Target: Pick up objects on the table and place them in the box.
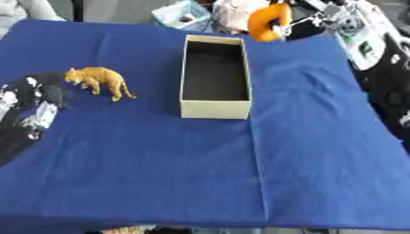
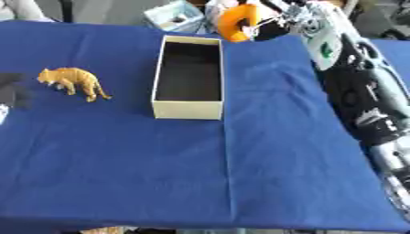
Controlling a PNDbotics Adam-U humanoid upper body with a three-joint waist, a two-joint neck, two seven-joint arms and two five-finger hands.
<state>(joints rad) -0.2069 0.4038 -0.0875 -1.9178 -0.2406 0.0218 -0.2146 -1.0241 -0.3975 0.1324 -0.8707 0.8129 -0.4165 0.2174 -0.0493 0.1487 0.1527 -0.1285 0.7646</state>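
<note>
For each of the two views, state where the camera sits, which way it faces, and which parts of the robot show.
Left eye view: in the head, looking down at the blue cloth; left hand beside the toy tiger, right hand holding an orange object beyond the box.
Right eye view: same head, same downward look; the right arm fills the right edge.
Shared: cloth, tiger, box, orange object.

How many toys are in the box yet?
None that I can see: the box looks dark and empty inside. The right hand holds an orange thing up beyond the box's far end, not over it yet. The tiger stands on the cloth left of the box, with the left hand right beside it. Both still have to go in.
</note>
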